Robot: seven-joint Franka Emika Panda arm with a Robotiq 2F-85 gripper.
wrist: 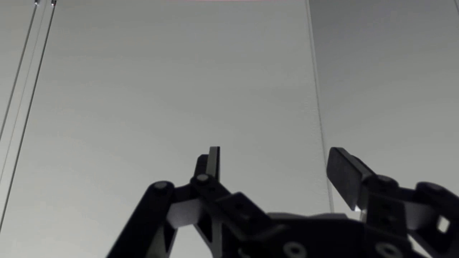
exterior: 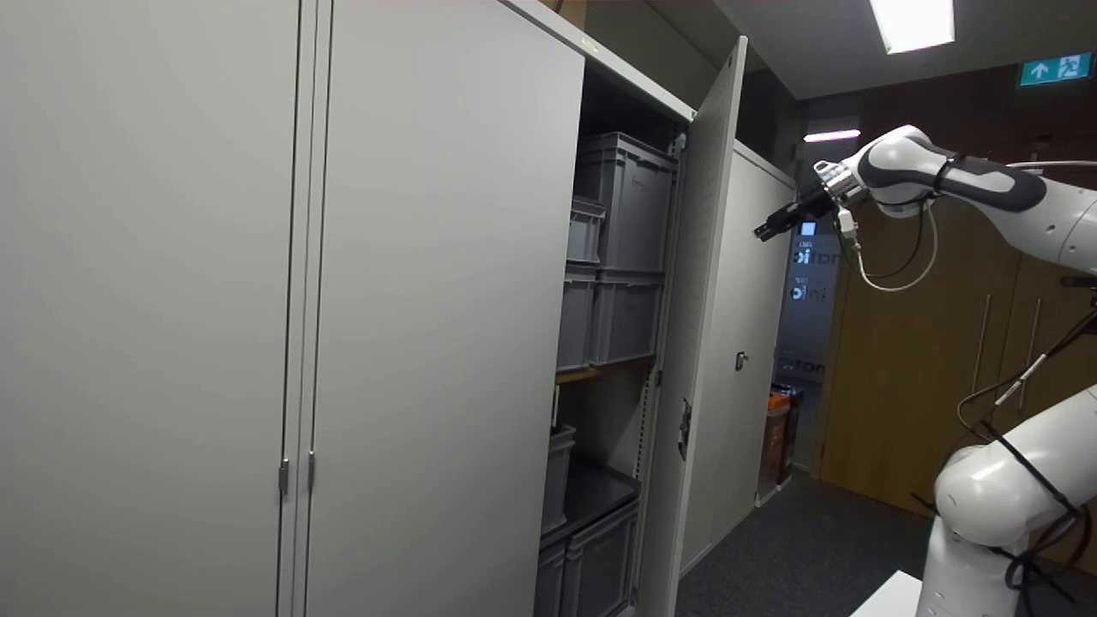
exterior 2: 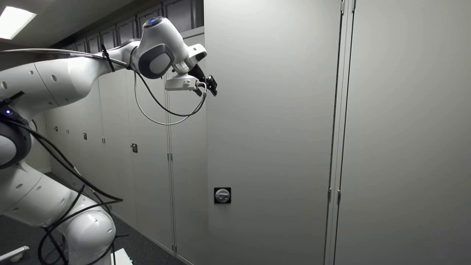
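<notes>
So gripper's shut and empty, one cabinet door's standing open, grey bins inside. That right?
Not quite: the gripper is open, not shut. The wrist view shows its fingers spread well apart. The rest stands: it holds nothing, one cabinet door is standing open, and grey bins are inside.

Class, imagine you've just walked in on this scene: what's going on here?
A white robot arm, raised beside grey cabinets, is handling nothing at this moment: its hand is open and empty. Nearest to it appears to be a cabinet door that stands ajar; a gap shows between door and hand in an exterior view. The door's round handle sits lower than the hand. Behind the opening, grey crates stand stacked, and the neighbouring door is closed.
</notes>
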